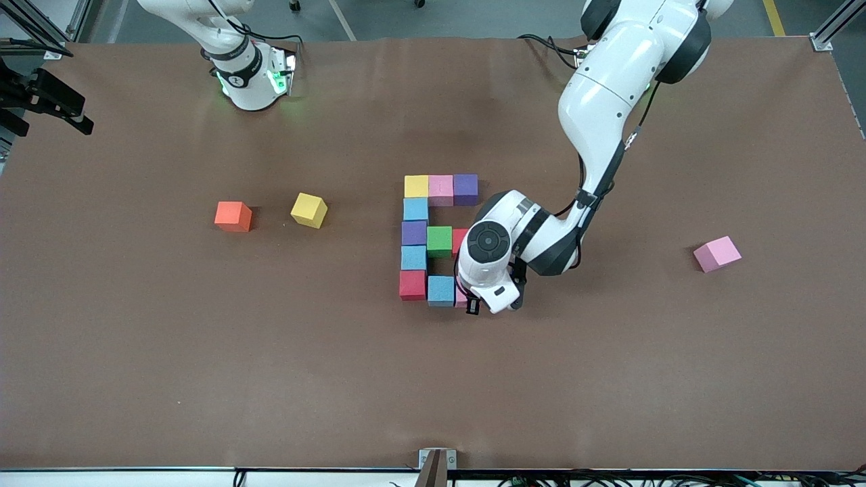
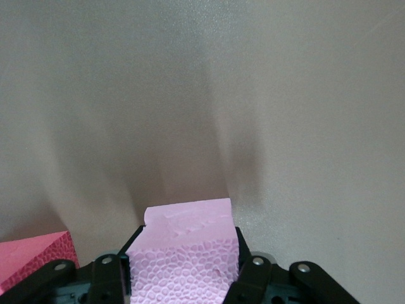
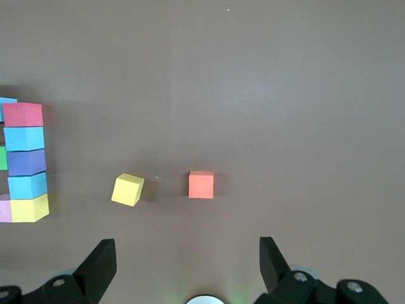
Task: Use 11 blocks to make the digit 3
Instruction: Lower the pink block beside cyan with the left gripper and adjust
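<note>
Clamped between the black fingers of the left hand (image 2: 183, 278), a pink block (image 2: 186, 253) shows its pebbled foam face and a dented top edge in the left wrist view. From the front camera that hand (image 1: 473, 303) sits low at the end of the bottom row of the block figure near the middle of the bench (image 1: 609, 379), and the white wrist covers most of the pink cube, leaving only a sliver (image 1: 461, 298) beside a blue block (image 1: 441, 289).

All the cubes are matte foam with square faces. The figure's top row reads yellow (image 1: 416, 186), pink (image 1: 440, 189), purple (image 1: 465, 188). A column runs down from the yellow one toward the front edge: blue (image 1: 415, 209), purple (image 1: 414, 233), blue (image 1: 413, 258), red (image 1: 412, 284). A green block (image 1: 439, 241) sits beside the column's purple one, with a red block (image 1: 459, 238) next to it, half hidden by the wrist.

Loose on the bench lie an orange cube (image 1: 233, 216) and a tilted yellow cube (image 1: 309, 210) toward the right arm's end, and a pink cube (image 1: 717, 253) toward the left arm's end.

Waiting with fingers spread wide and empty, the right hand (image 3: 186, 269) hangs above the bench at the edge by the robots' bases; the front camera shows only its arm's base and, at the left edge, its black fingers.
</note>
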Controlling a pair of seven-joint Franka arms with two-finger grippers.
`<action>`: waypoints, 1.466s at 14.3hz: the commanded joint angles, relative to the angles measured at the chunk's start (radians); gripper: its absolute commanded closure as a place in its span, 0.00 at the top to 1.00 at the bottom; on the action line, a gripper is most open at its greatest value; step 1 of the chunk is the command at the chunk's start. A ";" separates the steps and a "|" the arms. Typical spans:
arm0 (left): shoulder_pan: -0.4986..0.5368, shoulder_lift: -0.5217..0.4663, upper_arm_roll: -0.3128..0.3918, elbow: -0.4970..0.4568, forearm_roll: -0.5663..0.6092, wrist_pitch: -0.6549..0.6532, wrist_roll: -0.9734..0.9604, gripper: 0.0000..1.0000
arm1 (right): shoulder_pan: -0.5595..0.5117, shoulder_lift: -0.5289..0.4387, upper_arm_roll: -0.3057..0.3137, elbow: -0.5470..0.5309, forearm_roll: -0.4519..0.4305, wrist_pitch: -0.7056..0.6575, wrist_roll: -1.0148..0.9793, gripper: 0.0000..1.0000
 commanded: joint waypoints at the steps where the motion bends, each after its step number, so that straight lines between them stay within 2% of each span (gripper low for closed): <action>1: -0.018 0.031 0.013 0.039 -0.020 -0.017 -0.008 0.20 | -0.003 0.025 0.009 0.052 -0.021 -0.032 -0.005 1.00; 5: -0.020 0.033 0.013 0.046 -0.020 -0.015 -0.019 0.20 | 0.003 0.020 0.010 0.050 -0.011 -0.107 0.006 1.00; 9: -0.030 0.042 0.015 0.056 -0.020 -0.015 -0.028 0.20 | 0.006 0.012 0.012 0.050 -0.005 -0.123 0.006 1.00; 12: -0.032 0.042 0.015 0.057 -0.020 -0.015 -0.028 0.20 | 0.000 0.011 0.003 0.050 0.045 -0.109 0.003 1.00; 17: -0.032 0.042 0.015 0.057 -0.020 -0.009 -0.028 0.20 | 0.002 0.014 0.002 0.052 0.018 -0.083 -0.080 1.00; 19: -0.032 0.042 0.015 0.057 -0.020 -0.009 -0.030 0.20 | 0.006 0.014 0.010 0.052 -0.022 -0.081 -0.086 1.00; 21: -0.033 0.042 0.015 0.057 -0.020 -0.008 -0.030 0.20 | 0.006 0.014 0.009 0.052 -0.018 -0.087 -0.085 1.00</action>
